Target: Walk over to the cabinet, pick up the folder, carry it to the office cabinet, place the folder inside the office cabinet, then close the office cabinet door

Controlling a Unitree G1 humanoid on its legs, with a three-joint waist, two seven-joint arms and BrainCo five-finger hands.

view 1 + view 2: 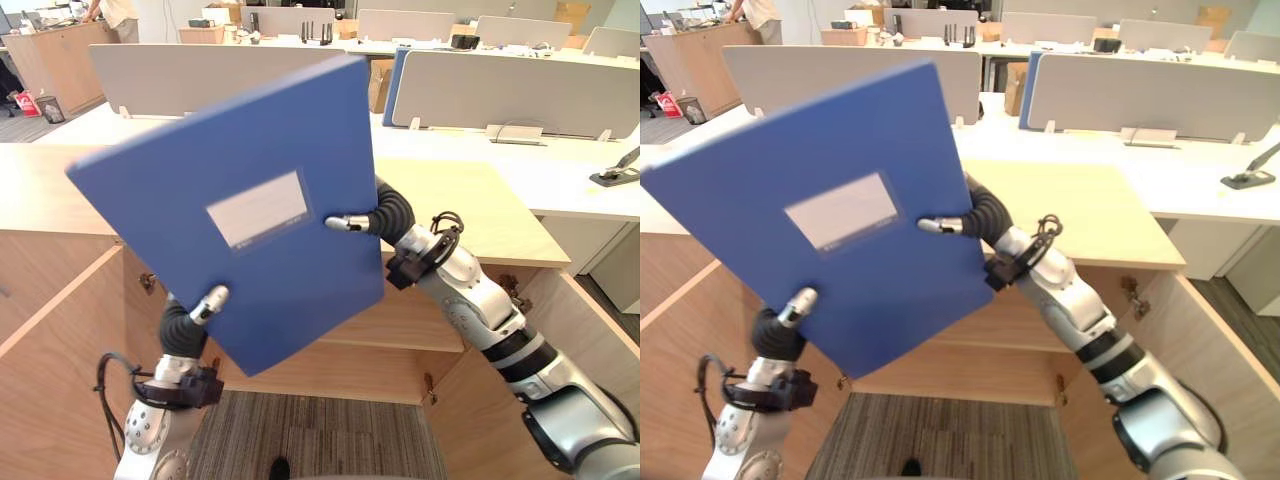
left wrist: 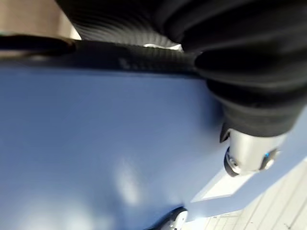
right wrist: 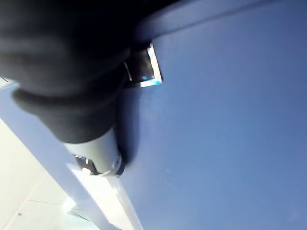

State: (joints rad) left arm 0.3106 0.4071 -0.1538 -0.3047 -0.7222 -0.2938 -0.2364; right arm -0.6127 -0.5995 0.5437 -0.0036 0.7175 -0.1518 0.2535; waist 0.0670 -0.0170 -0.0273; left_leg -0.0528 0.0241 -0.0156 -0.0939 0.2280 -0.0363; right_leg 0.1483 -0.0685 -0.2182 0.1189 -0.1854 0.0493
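In front of the light wooden cabinet [image 1: 470, 215], whose doors [image 1: 60, 340] stood open, the big flat blue plastic folder [image 1: 250, 140] was up in the air. It was tilted, and its white label [image 1: 258, 208] faced the robot's head. It touched nothing but the two hands, and it was not yet inside the cabinet. The folder looked thin and light, and stiff enough to stay flat without flopping. Its smooth cover could be slippery, so it might slide out of a loose hold. The best place to hold it seemed to be at the edges, with a thumb on one side and fingers on the other. That was how it was held. The left hand [image 1: 208, 303] was opening at the bottom edge, with its thumb tip on the blue front. The right hand [image 1: 352, 222] had the side edge, with its thumb on the front just beside the label. The other fingers of both hands were behind the folder and out of sight. While the folder hung there, only the right hand was closing on it. Below lay the grey striped carpet [image 1: 320, 430].
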